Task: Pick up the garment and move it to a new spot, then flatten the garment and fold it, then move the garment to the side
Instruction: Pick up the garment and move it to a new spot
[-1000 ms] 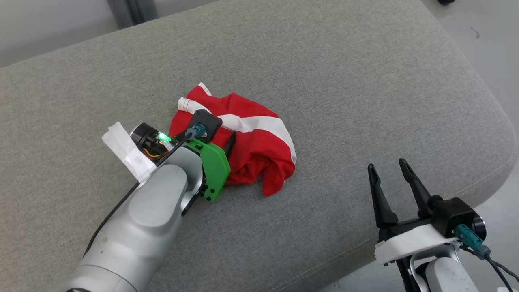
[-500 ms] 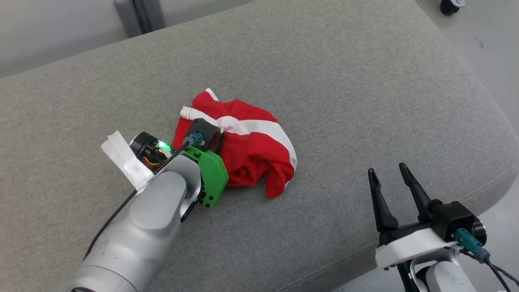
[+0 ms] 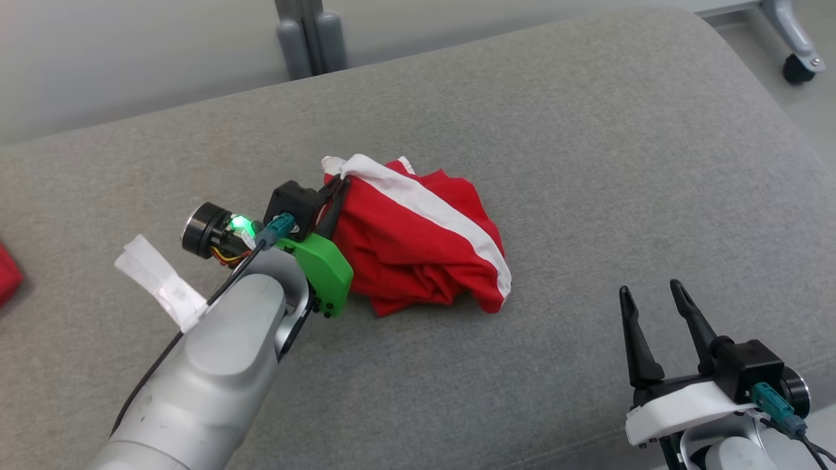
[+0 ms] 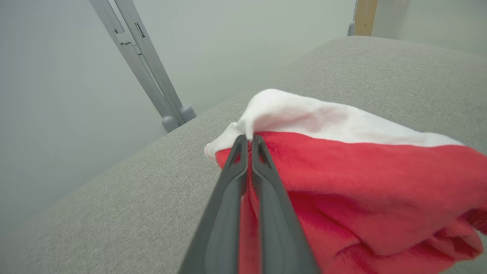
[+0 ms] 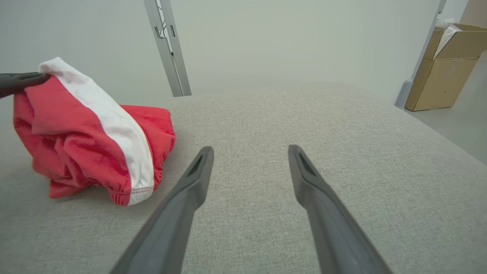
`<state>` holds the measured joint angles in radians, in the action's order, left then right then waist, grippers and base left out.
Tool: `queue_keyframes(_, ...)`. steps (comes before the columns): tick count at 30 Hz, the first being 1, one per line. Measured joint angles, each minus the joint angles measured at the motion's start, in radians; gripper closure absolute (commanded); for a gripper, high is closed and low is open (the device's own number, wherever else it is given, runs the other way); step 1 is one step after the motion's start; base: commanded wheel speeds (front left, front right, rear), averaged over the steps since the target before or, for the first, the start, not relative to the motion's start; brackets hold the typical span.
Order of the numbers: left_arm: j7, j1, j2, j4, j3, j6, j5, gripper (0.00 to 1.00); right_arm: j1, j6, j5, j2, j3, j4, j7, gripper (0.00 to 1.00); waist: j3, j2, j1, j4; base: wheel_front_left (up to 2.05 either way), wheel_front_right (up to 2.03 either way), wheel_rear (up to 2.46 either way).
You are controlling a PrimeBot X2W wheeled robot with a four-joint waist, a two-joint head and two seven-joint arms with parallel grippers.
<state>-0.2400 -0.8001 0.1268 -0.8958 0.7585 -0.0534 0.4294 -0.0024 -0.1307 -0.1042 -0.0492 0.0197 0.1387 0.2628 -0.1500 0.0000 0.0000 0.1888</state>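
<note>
The garment (image 3: 418, 248) is red with a white band and lies bunched in the middle of the grey cushion (image 3: 588, 130). My left gripper (image 3: 339, 186) is shut on its upper left edge, by the white band, and holds that edge raised while the rest rests on the cushion. In the left wrist view the gripper (image 4: 247, 139) has its fingers pressed together on the garment (image 4: 361, 179). My right gripper (image 3: 651, 288) stands open near the cushion's front right edge, apart from the cloth. In the right wrist view that gripper (image 5: 251, 149) holds nothing and the garment (image 5: 76, 140) is at the left.
A grey metal stand leg (image 3: 307, 39) rises behind the cushion, and a caster wheel (image 3: 800, 65) stands on the floor at the far right. Something red (image 3: 6, 281) shows at the left edge. A cardboard box (image 5: 445, 64) sits on the floor beyond the cushion's right end.
My left gripper has shut on the garment's white-banded edge and lifted it, pulling the bunch up. The head camera has shifted too. The right gripper stays open.
</note>
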Motion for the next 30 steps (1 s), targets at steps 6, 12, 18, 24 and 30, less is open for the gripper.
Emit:
queue_keyframes(6,0.002,0.113,0.067,0.153,-0.040,0.097,0.022,1.00,0.014,0.000,0.001,0.000,-0.002,0.002,0.000,0.00,0.033,0.0000,0.0000,-0.072,0.00,0.00,0.00)
queue_keyframes(12,0.021,0.301,0.129,0.328,-0.104,0.249,0.071,1.00,0.014,0.000,0.001,0.000,0.001,0.002,0.000,0.00,0.053,0.0000,0.0000,-0.129,0.00,0.00,0.00)
queue_keyframes(18,0.047,0.465,0.161,0.436,-0.134,0.357,0.104,1.00,0.009,0.000,0.003,0.000,0.006,0.004,0.000,0.00,0.045,0.0000,0.0000,-0.146,0.00,0.00,0.00)
queue_keyframes(24,0.071,0.536,0.164,0.474,-0.138,0.398,0.124,1.00,-0.003,0.000,0.009,0.000,0.015,0.010,0.000,0.00,0.030,0.0000,0.0000,-0.142,0.00,0.00,0.00)
queue_keyframes(30,0.086,0.568,0.163,0.481,-0.135,0.394,0.145,1.00,-0.006,0.000,0.009,0.000,0.023,0.015,0.000,0.00,0.028,0.0000,0.0000,-0.135,0.00,0.00,0.00)
